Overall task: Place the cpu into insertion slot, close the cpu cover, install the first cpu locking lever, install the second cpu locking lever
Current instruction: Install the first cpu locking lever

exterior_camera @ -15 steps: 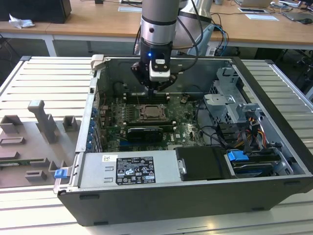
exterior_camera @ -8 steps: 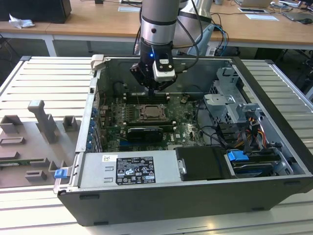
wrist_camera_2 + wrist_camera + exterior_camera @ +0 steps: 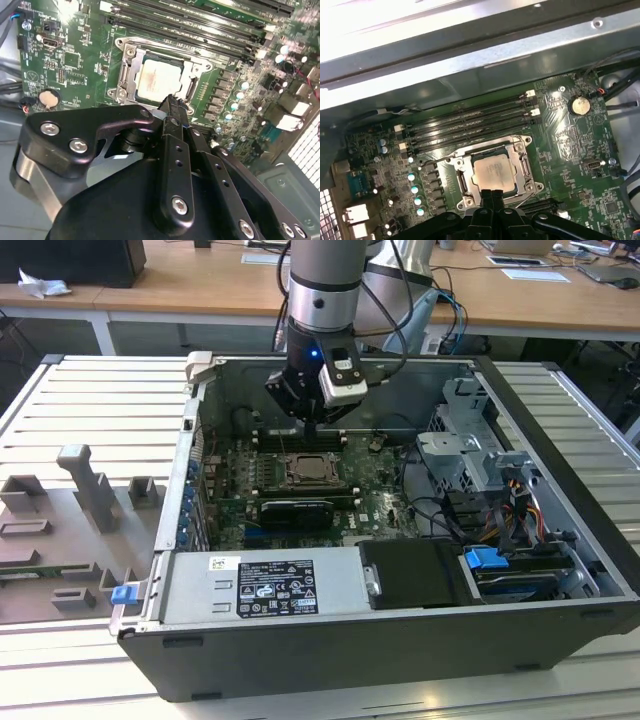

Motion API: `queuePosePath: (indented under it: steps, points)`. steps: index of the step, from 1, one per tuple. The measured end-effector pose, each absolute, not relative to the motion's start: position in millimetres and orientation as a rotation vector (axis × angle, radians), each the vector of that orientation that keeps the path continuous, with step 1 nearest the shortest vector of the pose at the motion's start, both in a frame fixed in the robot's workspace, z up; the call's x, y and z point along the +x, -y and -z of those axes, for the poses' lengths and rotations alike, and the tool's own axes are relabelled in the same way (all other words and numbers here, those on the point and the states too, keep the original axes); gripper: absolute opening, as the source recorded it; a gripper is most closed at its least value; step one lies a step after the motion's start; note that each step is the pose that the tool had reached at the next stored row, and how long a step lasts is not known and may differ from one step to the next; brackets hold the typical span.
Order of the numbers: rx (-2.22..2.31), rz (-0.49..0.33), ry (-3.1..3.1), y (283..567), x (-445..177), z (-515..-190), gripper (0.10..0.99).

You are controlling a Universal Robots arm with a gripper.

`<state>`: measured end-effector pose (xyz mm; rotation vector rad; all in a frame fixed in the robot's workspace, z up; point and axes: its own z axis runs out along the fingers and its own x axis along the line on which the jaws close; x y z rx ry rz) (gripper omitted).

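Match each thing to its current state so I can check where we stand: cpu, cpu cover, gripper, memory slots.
Things:
1. cpu
2. cpu cover
3. gripper
4. memory slots

States:
A. jaws together, tips at the edge of the metal frame
B. lying flat, framing the chip
C. pale silvery-beige face up, seated inside the frame
D. long, black, with white clips at the ends

Pairs: 1-C, 2-B, 3-A, 4-D
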<state>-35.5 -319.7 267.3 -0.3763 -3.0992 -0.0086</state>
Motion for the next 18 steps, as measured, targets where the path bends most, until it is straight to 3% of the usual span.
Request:
queuePosePath:
  steps: [18]
  points:
    - [-0.037, 0.009, 3.139, 319.7, -35.6, -267.3, 0.106]
